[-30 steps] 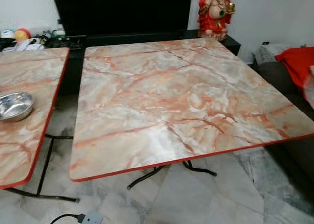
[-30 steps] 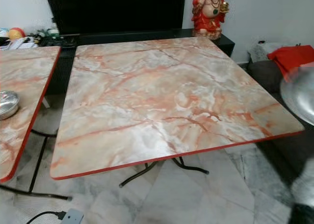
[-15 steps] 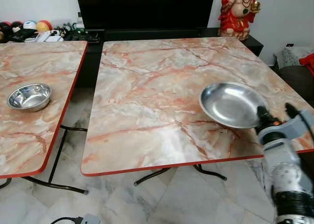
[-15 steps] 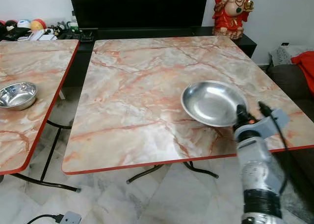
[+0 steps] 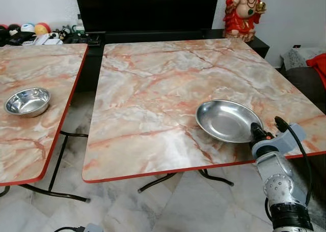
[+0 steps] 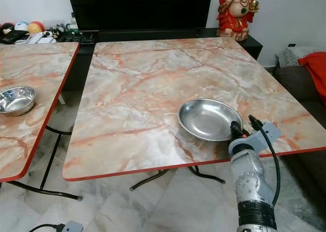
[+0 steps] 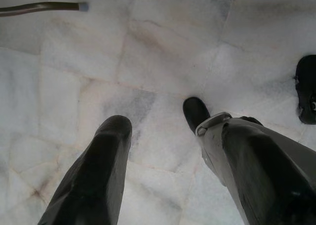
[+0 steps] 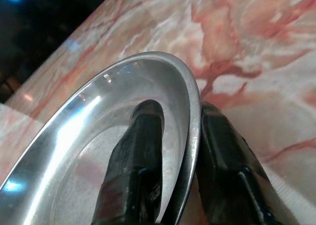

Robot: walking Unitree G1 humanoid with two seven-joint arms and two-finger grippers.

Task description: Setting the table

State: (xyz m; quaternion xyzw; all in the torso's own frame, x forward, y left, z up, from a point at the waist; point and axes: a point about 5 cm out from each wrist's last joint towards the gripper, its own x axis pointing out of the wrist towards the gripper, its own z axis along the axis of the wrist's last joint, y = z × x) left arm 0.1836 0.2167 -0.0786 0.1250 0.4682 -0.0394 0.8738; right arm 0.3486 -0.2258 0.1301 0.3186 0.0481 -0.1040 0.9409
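A steel plate (image 5: 228, 121) is held just above the near right part of the marble table (image 5: 153, 84), its near rim pinched by the right gripper (image 8: 180, 136), one finger inside and one outside. A steel bowl (image 5: 27, 100) rests on the neighbouring table (image 5: 30, 140). The left gripper (image 7: 163, 136) hangs spread above the floor (image 7: 148, 52).

A red-and-gold statue (image 5: 243, 11) stood on a black cabinet (image 5: 153, 36) beneath a dark screen (image 5: 147, 8), clutter (image 5: 35, 32) lay at the cabinet's left end, and red cloth (image 5: 319, 66) lay at right.
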